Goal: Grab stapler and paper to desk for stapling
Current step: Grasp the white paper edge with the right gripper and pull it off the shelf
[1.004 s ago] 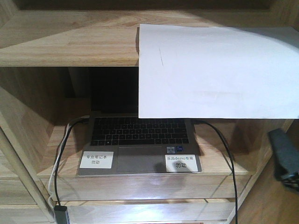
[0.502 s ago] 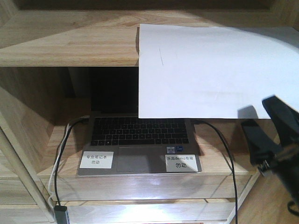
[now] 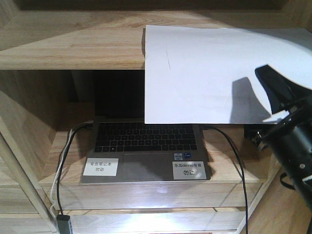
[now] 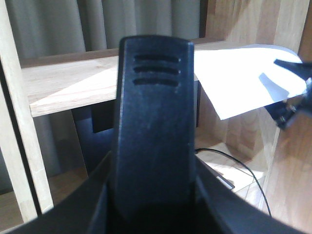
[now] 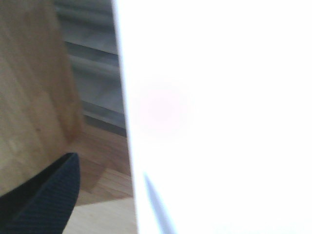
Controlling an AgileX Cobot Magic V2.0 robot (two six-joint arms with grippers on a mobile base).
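Note:
The paper (image 3: 209,73) is a large white sheet lying on the upper shelf board, its front part hanging over the edge. My right gripper (image 3: 256,105) is open at the sheet's front right edge, one finger above the sheet and one below. In the right wrist view the paper (image 5: 219,117) fills the right side and one black finger (image 5: 46,200) shows at lower left. My left gripper (image 4: 153,200) is shut on a black body with three slots, the stapler (image 4: 153,122); its orange label is hidden. The paper (image 4: 239,78) and right gripper (image 4: 292,92) show there too. The desk is out of view.
An open laptop (image 3: 144,146) with two small white labels sits on the lower shelf board (image 3: 229,170), with black cables at both its sides. The upper shelf board (image 3: 73,44) spans the view. Wooden shelf walls (image 3: 24,117) close in on both sides.
My right gripper has risen from the lower right corner up to the paper's front edge. Its shadow now falls on the sheet. The paper has not moved.

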